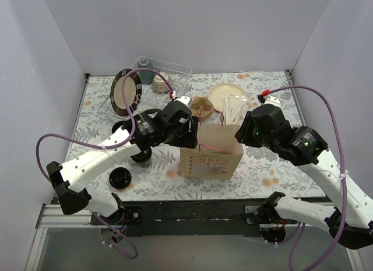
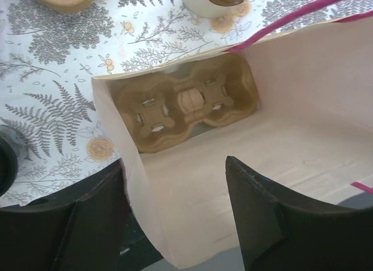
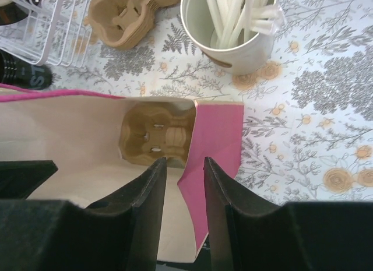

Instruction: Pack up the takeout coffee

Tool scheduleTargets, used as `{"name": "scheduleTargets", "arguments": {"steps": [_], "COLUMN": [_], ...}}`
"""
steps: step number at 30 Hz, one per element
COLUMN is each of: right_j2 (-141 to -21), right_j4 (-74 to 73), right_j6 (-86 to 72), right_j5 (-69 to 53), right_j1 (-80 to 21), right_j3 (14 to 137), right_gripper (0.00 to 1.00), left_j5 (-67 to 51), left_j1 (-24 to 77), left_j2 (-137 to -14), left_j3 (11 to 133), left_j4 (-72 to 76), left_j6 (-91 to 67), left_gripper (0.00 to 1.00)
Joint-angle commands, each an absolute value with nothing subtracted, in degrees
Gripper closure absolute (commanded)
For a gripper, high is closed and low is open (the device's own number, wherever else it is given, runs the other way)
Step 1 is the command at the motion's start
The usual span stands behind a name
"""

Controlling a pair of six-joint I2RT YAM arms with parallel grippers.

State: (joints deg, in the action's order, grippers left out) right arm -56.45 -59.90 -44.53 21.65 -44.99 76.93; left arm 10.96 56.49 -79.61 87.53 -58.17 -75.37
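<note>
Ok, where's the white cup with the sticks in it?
Top view: the white cup stands just behind the paper bag, right of the loose cardboard cup carrier.

Bag [image 1: 211, 157]: brown kraft paper, matt, smooth inside with faint creases, one side panel printed pink; handles [image 2: 303, 11]: thin pink cord, fibre not discernible; cup carrier [image 2: 186, 102] in the bag: moulded paper pulp, tan, rough, fibrous, dull; loose carrier [image 3: 125, 14]: same pulp, same coarse finish; mug [image 3: 230, 46]: cream, smooth, slight sheen, ceramic by its look; utensils [image 3: 233, 11] in it: white plastic, smooth, semi-glossy; rack [image 3: 46, 26]: white-coated metal wire, glossy; table cover [image 3: 326, 96]: fern-printed, smooth, matt; lid [image 1: 120, 178]: black plastic, slight sheen; left gripper [image 2: 173, 166] and right gripper [image 3: 185, 161]: matt black plastic; cables [image 1: 303, 87]: smooth purple sheath.
</note>
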Motion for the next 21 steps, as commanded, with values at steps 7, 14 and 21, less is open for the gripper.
{"name": "scheduleTargets", "arguments": {"steps": [7,14,21], "right_j2": [-63.2,-58.9,-39.4], "right_j4": [-56.8,-47.0,-35.3], "right_j6": [-34.3,-26.4,-24.3], "right_j5": [28.3,26.1,17.0], "right_j1": [-43.9,-43.8,-43.8], "right_j3": [81.4,76.8,56.6], "right_gripper": [0.72,0.99,0.99], "left_j5": [15.9,19.8,12.1], "left_j1": [56.6,56.5,56.5], "left_j2": [-80.3,-77.1,-70.3], "left_j3": [94.7,97.3,95.0], "left_j4": [-59.9,-58.6,-53.2], "left_j6": [-69.9,-69.0,-68.6], "left_gripper": [0.42,0.27,0.25]}}
